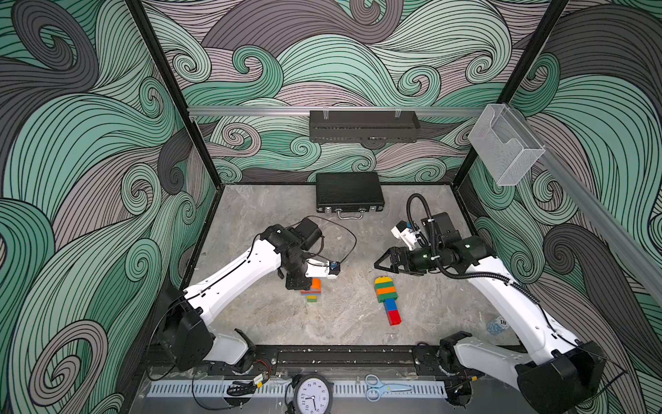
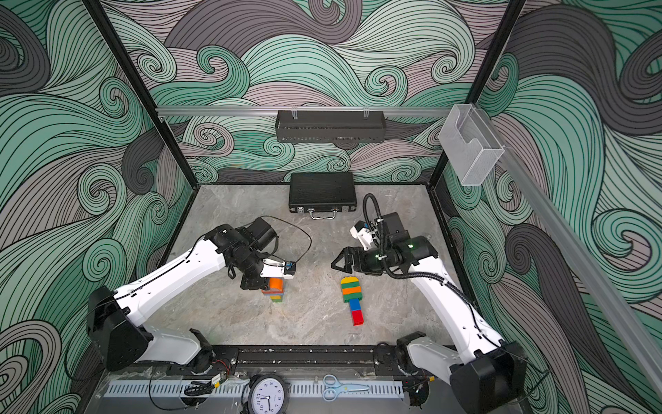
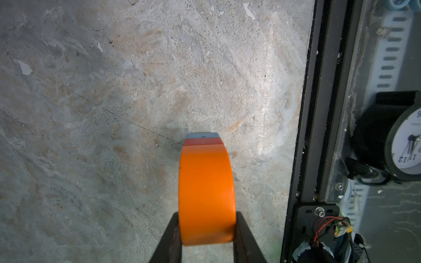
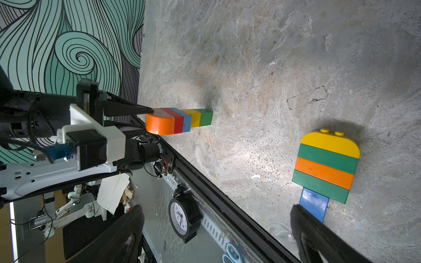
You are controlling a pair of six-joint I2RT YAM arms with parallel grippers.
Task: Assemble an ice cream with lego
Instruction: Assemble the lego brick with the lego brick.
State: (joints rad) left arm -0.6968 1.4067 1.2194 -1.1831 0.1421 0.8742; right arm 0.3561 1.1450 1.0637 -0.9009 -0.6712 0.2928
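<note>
A small lego stack stands upright on the table: an orange half-round piece [image 3: 206,182] on top, then red, blue, yellow and green [image 4: 206,117] bricks. My left gripper [image 3: 207,215] is shut on the orange piece from above; both top views show this orange piece [image 1: 316,285] [image 2: 276,283]. A lego ice cream [image 1: 386,292] [image 4: 325,166] lies flat to the right: a yellow rounded top, green, orange and green bands, and a blue and red stick. My right gripper [image 1: 381,263] [image 4: 217,207] hovers open just behind it, holding nothing.
A black briefcase [image 1: 349,191] lies at the back middle of the table. A black rail [image 1: 344,356] runs along the front edge, with a clock [image 1: 312,396] and scissors [image 1: 379,387] beyond it. A black basket [image 1: 363,125] and a clear box [image 1: 505,147] hang on the walls.
</note>
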